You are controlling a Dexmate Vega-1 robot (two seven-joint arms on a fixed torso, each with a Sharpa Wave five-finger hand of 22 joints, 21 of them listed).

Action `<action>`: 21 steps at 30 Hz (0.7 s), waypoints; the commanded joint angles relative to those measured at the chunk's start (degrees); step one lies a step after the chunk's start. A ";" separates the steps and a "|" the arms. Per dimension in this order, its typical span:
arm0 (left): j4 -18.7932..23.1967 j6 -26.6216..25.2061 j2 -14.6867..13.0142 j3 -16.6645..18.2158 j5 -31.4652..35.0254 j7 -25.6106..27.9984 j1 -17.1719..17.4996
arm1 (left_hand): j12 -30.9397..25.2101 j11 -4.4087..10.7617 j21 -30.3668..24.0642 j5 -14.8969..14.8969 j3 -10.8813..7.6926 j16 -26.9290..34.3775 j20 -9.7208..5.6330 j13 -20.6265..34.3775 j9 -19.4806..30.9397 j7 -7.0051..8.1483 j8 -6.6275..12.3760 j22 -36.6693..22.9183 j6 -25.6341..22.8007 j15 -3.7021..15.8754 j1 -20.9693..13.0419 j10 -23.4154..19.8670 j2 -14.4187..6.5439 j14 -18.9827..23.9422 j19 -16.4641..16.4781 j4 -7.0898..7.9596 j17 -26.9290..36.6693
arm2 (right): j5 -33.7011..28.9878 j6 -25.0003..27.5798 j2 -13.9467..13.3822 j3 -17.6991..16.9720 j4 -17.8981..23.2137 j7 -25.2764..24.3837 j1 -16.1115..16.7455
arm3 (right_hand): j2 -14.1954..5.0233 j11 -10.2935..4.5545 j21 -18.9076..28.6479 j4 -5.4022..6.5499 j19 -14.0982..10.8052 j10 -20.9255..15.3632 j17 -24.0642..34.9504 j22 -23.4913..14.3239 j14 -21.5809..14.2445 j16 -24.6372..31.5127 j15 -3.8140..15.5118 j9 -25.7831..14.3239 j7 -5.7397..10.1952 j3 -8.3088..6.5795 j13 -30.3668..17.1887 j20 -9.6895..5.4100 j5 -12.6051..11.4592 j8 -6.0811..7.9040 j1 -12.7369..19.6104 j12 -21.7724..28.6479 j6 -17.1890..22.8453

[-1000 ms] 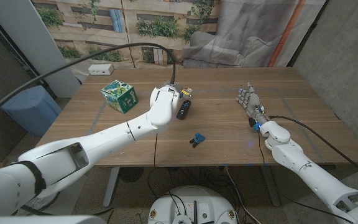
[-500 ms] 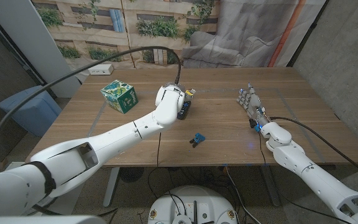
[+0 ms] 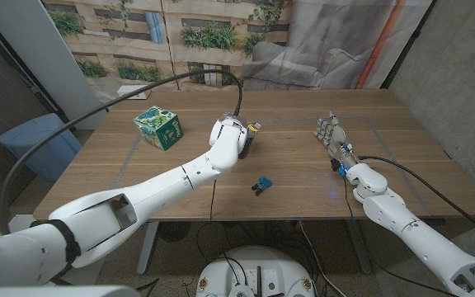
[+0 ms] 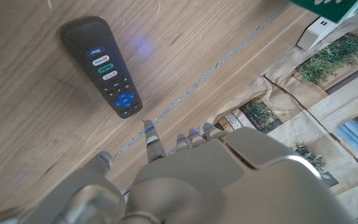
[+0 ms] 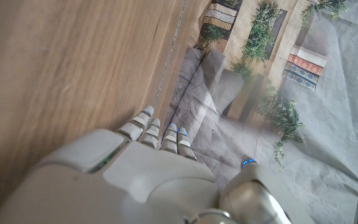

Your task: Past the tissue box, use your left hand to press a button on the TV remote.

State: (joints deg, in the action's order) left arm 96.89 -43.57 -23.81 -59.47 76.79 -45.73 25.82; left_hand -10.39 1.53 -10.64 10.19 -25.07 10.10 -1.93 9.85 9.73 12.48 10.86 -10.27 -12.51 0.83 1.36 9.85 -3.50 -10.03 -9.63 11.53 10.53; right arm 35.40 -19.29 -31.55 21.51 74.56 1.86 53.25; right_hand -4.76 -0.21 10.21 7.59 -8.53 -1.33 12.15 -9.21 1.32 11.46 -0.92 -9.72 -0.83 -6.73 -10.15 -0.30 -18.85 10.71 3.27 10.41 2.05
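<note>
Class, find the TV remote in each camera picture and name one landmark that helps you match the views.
Head view: the TV remote lies mid-table, mostly hidden behind the left robot hand.
Left wrist view: the remote lies on bare wood beyond the fingers, untouched.
Right wrist view: not in it.
Shared landmark: the pale line across the tabletop.

Bare worktop (image 4: 36,124) surrounds TV remote (image 4: 109,73); tissue box (image 3: 158,128) well apart leftward; small blue clip (image 3: 261,185) nearer robot.

The wooden tabletop (image 3: 303,177) carries a green tissue box (image 3: 158,128) at ten o'clock, a black TV remote (image 4: 109,67) near centre (partly hidden), a small blue clip (image 3: 261,185) toward six, and a white power strip (image 3: 134,91) at eleven.
</note>
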 commanded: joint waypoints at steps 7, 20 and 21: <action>-4.59 0.45 1.98 -0.86 -3.89 3.74 -0.67 | -0.29 -0.26 -0.33 0.26 0.41 0.49 -2.31 0.18 0.13 0.03 -0.23 -0.20 0.38 -0.51 0.42 11.78 -5.04 -14.45 -13.14 0.03 0.31 | 0.04 -0.47 0.29 -0.08 -0.02 -0.15 0.33 | -2.27 -0.10 0.37 0.17 -0.12 0.32 0.12 -0.30 0.34 0.26 -0.42 -0.23 0.20 -0.31 -0.12 0.32 0.23 -0.12 -0.06 0.13 0.28; -5.68 0.22 2.08 -2.97 -6.38 4.05 -2.54 | -0.46 -0.32 -0.46 0.27 0.86 0.63 -2.26 0.17 0.13 0.02 -0.26 -0.20 0.10 -0.58 0.40 11.53 -5.26 -14.26 -13.10 0.03 0.30 | 0.00 -0.80 0.19 -0.35 0.20 -0.55 0.79 | -2.21 -0.05 0.39 0.17 -0.13 0.38 0.15 -0.30 0.35 0.32 -0.53 -0.23 0.24 -0.41 -0.12 0.34 0.29 -0.13 -0.13 0.14 0.28; -5.64 0.22 1.98 -3.24 -6.28 4.07 -2.70 | -0.48 -0.26 -0.46 0.27 0.90 0.64 -2.27 0.17 0.13 0.01 -0.26 -0.20 0.05 -0.58 0.40 11.48 -5.29 -14.26 -13.11 0.03 0.30 | 0.02 -0.78 0.14 -0.37 0.29 -0.57 0.86 | -2.21 -0.07 0.39 0.17 -0.13 0.40 0.15 -0.30 0.37 0.31 -0.48 -0.23 0.27 -0.42 -0.12 0.35 0.29 -0.13 -0.13 0.14 0.27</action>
State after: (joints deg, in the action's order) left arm 92.24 -43.22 -21.87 -60.96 72.14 -42.10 24.59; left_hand -10.60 1.53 -10.64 10.19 -24.39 10.42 -1.93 9.86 9.73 12.27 10.58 -10.27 -12.29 0.52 1.36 9.85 -3.50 -9.71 -9.64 11.65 10.53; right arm 35.34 -19.76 -31.39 21.35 74.68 1.61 53.66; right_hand -4.76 0.00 10.21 7.59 -8.53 -1.12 12.13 -9.21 1.52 11.46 -1.12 -9.72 -0.83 -6.72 -10.15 -0.30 -18.63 10.72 3.27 10.41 2.05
